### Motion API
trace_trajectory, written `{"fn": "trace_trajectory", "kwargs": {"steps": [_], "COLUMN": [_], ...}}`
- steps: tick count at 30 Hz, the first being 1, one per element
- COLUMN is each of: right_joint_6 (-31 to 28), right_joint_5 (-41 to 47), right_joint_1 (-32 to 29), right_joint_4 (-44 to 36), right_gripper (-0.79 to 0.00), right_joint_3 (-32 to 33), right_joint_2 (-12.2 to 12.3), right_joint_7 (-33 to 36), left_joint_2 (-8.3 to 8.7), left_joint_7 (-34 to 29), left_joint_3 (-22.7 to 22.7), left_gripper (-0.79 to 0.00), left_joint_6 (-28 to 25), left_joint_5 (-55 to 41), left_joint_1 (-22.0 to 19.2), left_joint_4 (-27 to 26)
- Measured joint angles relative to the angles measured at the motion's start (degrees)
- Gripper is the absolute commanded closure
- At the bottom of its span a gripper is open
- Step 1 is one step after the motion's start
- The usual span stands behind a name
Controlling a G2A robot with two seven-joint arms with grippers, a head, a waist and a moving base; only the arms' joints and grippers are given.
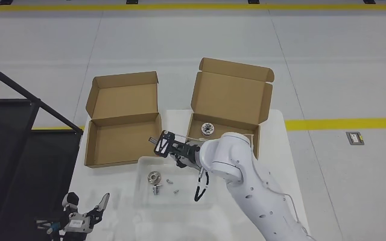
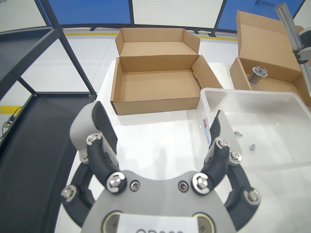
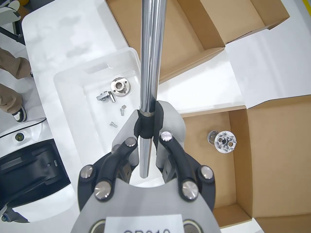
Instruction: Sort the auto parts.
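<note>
Right end effector (image 3: pixel 148 122) pinches a steel rod (image 3: pixel 152 49) by the clear bin (image 3: pixel 58 76) rim. Left end effector (image 2: pixel 158 120), spread, hangs beside that bin.

— What sort of place is this?
— A robotics test hall, not a home. The pale grey floor (image 1: pixel 181 48) is wide and marked with yellow lane lines (image 1: pixel 338 124).
— What else shows it?
— Blue and white perforated partition panels (image 2: pixel 179 5) fence off the bay. A black metal rack (image 2: pixel 48 112) stands beside the white tabletop (image 1: pixel 108 181).
</note>
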Motion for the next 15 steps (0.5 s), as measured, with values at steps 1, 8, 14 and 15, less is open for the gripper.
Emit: {"fn": "trace_trajectory", "kwargs": {"steps": [1, 8, 14, 15], "right_joint_6": [0.0, 8.8, 4.5, 4.3], "right_joint_5": [0.0, -7.3, -12.2, -13.2], "right_joint_1": [0.0, -2.4, -4.0, -3.7], "right_joint_4": [0.0, -0.3, -0.5, 0.8], "right_gripper": [0.0, 0.0, 0.0, 0.0], "right_joint_3": [0.0, 5.5, 12.3, 13.2], "right_joint_2": [0.0, 1.3, 3.4, 3.6], "right_joint_7": [0.0, -7.0, -7.9, -7.0], "left_joint_2": [0.0, 0.0, 0.0, 0.0], "left_joint_7": [0.0, 0.0, 0.0, 0.0], "left_joint_3": [0.0, 0.0, 0.0, 0.0], "left_gripper": [-0.785, -0.785, -0.785, -0.785], "left_joint_6": [0.0, 0.0, 0.0, 0.0], "left_joint_5": [0.0, 0.0, 0.0, 0.0], "left_joint_1": [0.0, 0.0, 0.0, 0.0], "left_joint_4": [0.0, 0.0, 0.0, 0.0]}}
